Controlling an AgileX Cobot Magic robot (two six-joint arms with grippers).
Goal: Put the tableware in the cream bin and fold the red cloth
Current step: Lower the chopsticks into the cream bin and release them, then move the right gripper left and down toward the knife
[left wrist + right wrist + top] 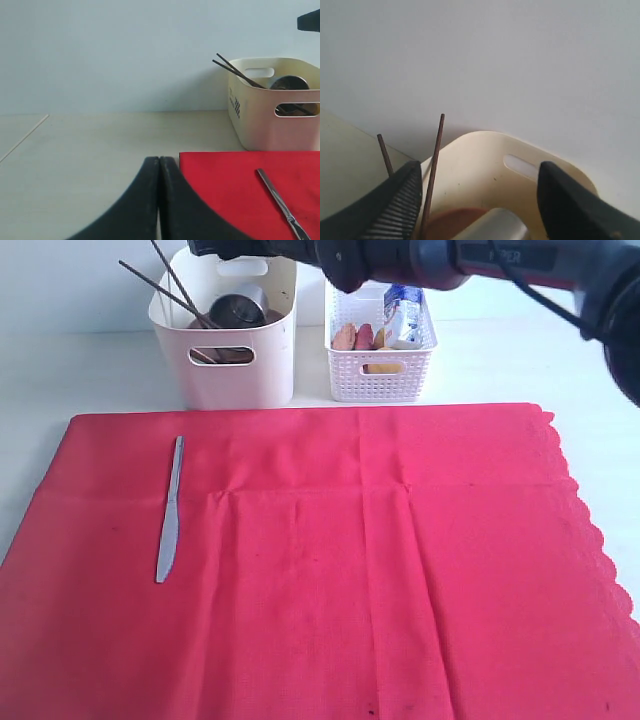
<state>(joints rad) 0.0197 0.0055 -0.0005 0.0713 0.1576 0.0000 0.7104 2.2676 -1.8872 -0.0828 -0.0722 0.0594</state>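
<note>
Exterior view: the right arm (450,260) reaches across above the cream bin (240,365), where the dark chopsticks (160,285) and the steel cup (237,310) already sit; the silver table knife (170,508) lies alone on the red cloth (380,570), which is spread flat and unfolded; the white lattice basket (380,370) beside the bin holds food.

Left wrist view: the left gripper (159,200) is clenched on nothing, just off the cloth's corner; only this view shows it.

Right wrist view: the right gripper (477,200) hangs over the bin, jaws spread wide, released and grasping nothing; the exterior view cuts this off.

By my judgement, binning is nearly done; the knife comes next and calls for a low pinch across its thin handle; folding follows.
</note>
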